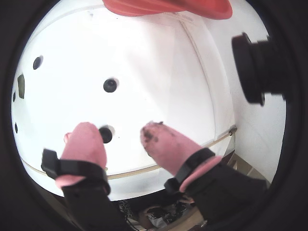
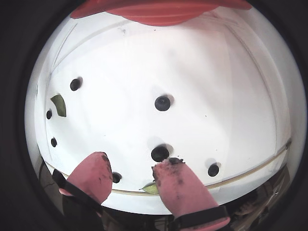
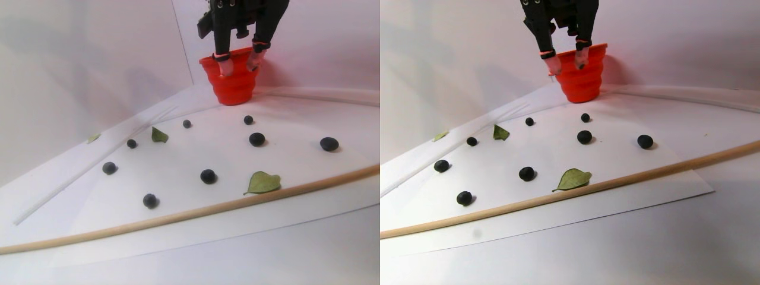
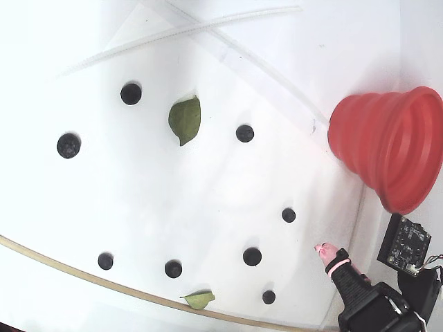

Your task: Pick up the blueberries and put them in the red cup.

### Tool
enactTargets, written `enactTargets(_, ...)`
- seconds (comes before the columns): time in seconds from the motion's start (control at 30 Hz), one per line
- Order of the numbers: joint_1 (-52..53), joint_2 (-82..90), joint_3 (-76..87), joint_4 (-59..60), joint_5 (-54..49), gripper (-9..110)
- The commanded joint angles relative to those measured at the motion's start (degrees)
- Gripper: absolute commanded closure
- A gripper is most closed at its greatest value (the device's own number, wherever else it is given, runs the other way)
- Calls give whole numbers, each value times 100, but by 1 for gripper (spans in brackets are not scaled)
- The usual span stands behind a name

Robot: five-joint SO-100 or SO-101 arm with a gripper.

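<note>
- In a wrist view the black gripper with pink fingertip covers (image 2: 130, 175) fills the lower frame, jaws released and parted, nothing between them.
- Just above its right fingertip (image 2: 175, 180) lies one of the small round dark blueberries (image 2: 160, 153); another sits mid-frame, more at the left edge.
- A flat green leaf (image 2: 58, 105) lies at centre left.
- All rest on a white paper sheet (image 2: 216, 86).
- The red ribbed conical cup (image 2: 161, 10) stands farthest, at the top edge.
</note>
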Motion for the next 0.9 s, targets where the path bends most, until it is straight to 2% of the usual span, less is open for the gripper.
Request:
enactTargets(0.0, 62, -9, -53, -193, 0, 85)
enactTargets(0.87, 281, -1230, 167, -1635, -141, 85)
